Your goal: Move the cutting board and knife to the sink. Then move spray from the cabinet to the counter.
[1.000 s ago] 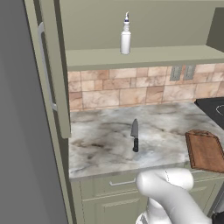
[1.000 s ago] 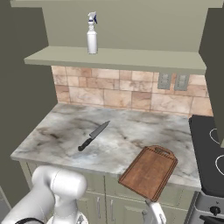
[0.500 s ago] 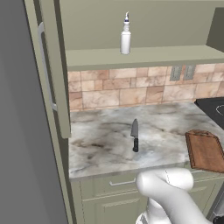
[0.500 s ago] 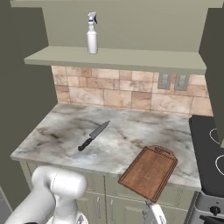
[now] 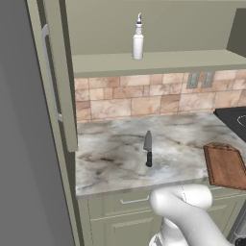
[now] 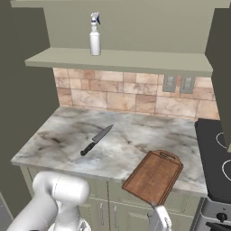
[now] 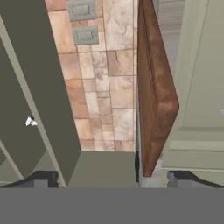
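The reddish-brown cutting board [image 6: 154,176] lies at the counter's [image 6: 67,135] front right, its near corner hanging over the edge. The hand view is rolled, so the cutting board [image 7: 155,87] stands there as a vertical brown slab just ahead. My gripper [image 7: 113,178] is open, low in front of the drawers, with nothing between its fingertips [image 7: 43,177]. The knife [image 5: 148,149] lies flat mid-counter, black handle toward me; it is also the knife [image 6: 96,140] seen from the right. The white spray [image 5: 138,41] stands upright on the cabinet shelf [image 5: 192,61].
A black stovetop [image 6: 214,153] borders the counter on the right. The tall grey fridge [image 5: 24,144] and an open cabinet door [image 5: 57,81] wall off the left. Two outlets [image 6: 177,84] sit in the tiled backsplash. Sage-green drawers [image 5: 120,206] run under the counter.
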